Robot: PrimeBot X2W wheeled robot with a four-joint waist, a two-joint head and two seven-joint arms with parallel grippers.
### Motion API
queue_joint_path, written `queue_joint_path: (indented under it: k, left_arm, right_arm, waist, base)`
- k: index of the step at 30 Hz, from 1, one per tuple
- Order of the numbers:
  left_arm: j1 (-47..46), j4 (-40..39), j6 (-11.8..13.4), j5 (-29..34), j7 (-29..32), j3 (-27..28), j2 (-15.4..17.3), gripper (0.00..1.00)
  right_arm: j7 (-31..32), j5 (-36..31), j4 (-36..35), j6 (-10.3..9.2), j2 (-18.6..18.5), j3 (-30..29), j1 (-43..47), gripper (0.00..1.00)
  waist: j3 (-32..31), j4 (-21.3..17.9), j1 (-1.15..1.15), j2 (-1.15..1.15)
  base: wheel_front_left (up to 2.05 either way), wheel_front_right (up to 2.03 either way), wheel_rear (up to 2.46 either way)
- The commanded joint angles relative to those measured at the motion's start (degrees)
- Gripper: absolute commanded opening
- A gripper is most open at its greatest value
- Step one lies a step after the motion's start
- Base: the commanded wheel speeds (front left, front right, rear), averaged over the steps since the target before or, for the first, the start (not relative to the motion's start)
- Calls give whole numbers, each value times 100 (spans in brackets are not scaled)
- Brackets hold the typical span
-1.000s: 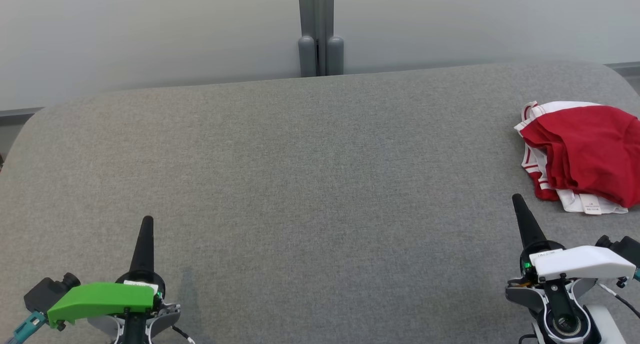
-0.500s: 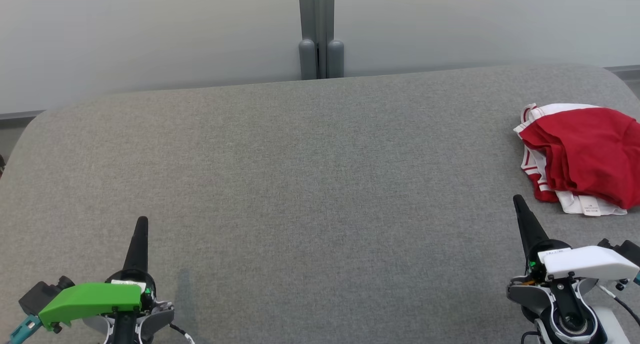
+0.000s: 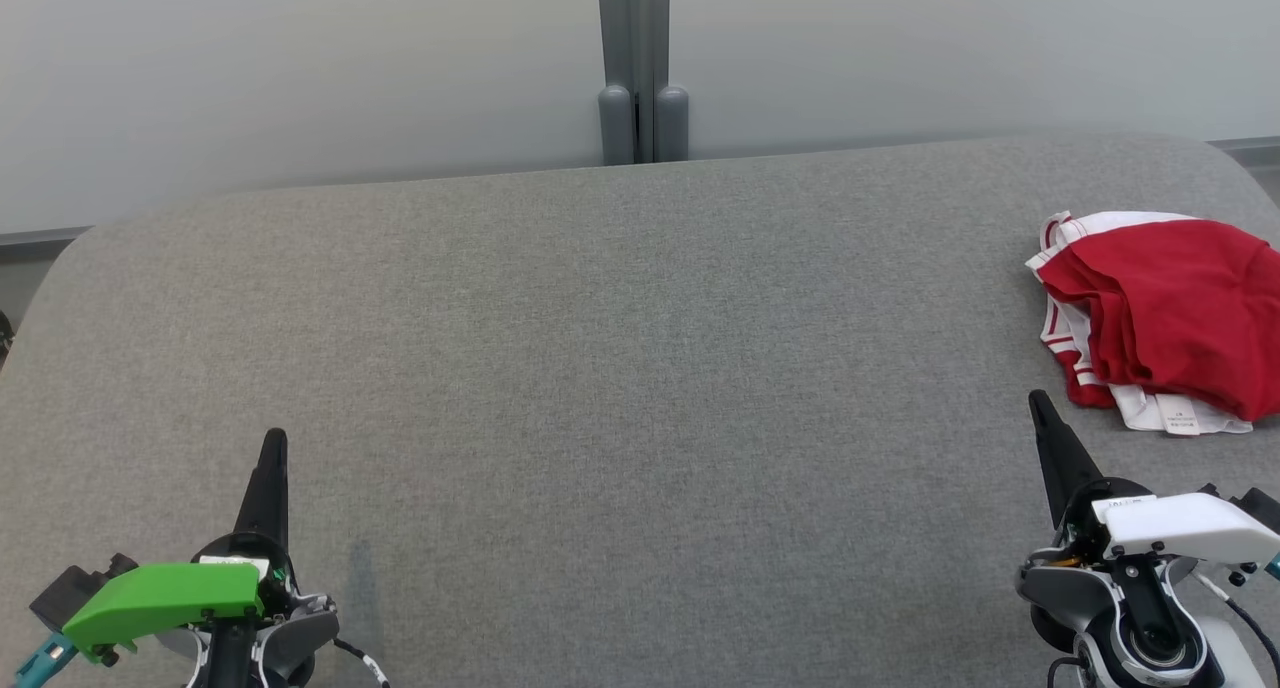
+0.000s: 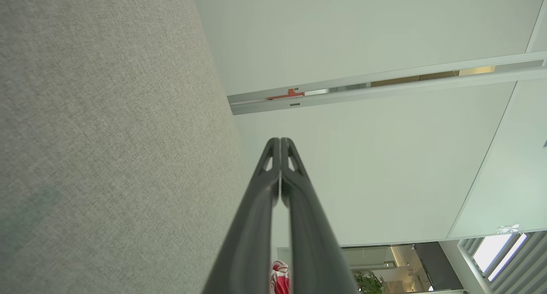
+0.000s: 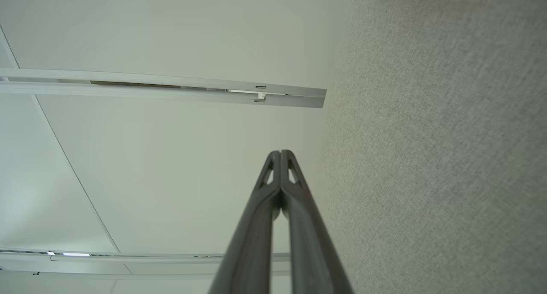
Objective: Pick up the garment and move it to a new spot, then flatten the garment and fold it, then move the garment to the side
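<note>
Left pincer (image 3: 273, 446) and right pincer (image 3: 1040, 408) closed, empty, over grey woven counter (image 3: 640, 368); folded red white-trimmed garment (image 3: 1170, 308) cut off at the edge

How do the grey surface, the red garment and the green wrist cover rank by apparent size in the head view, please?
1. grey surface
2. red garment, cut off at the edge
3. green wrist cover, despite sitting nearest the camera

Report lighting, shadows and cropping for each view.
Head view: soft, even light; a faint shadow on the grey surface beside the left gripper; the garment is cropped by the right edge. Left wrist view: a bright window glares at lower right. Right wrist view: garment cropped at the top edge.
</note>
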Motion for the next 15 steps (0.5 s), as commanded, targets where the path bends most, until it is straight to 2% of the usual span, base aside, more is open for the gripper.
queue_joint_path:
  k: [1, 15]
  left_arm:
    - [-83, 7, -29, -109, 25, 40, 25, 0]
    - [-126, 65, -32, -574, 187, 167, 5, 0]
  right_arm:
    - [46, 122, 9, 4, -10, -26, -69, 0]
    - [199, 632, 67, 4, 7, -102, -78, 0]
  waist:
    - [-5, 1, 0, 0]
    - [-54, 4, 0, 0]
  base:
    - [0, 0, 0]
    - [0, 0, 0]
